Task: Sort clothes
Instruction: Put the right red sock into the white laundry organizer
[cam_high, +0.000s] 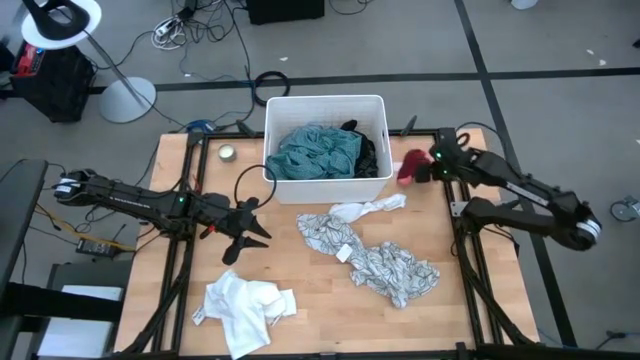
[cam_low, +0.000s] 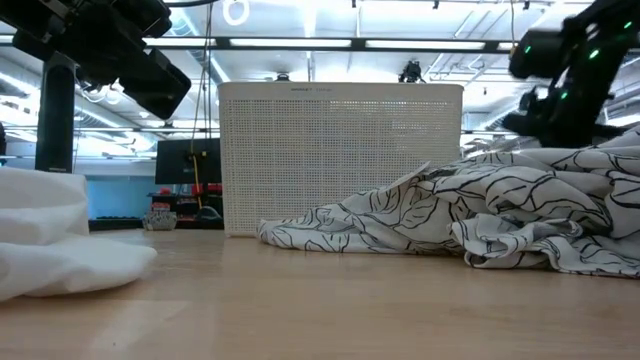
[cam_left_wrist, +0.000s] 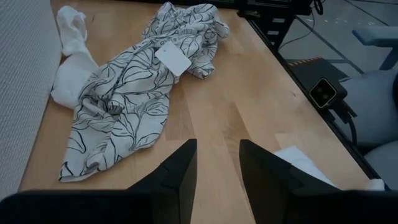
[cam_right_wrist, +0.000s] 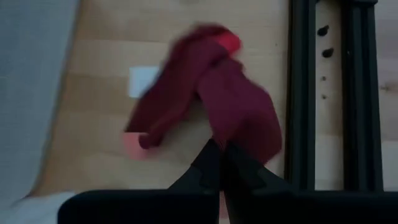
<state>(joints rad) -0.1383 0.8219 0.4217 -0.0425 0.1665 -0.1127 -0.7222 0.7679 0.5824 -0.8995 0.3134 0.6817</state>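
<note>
The table (cam_high: 330, 320) was pale matt wood. The bin (cam_low: 340, 150) was white perforated plastic. The leaf-print garment (cam_left_wrist: 124, 99) was soft, creased cloth.

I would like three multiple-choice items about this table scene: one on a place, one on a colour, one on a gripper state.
1. Where is the teal garment?
A. in the white bin
B. on the floor
C. under the left arm

2. What colour is the garment at the right gripper?
A. yellow
B. red
C. green

3. How is the left gripper?
A. shut on a sock
B. holding the bin
C. open, empty

Answers: 1 A, the high view shows it inside the bin. 2 B, the red garment lies at the shut fingers. 3 C, bare table shows between its fingers.
</note>
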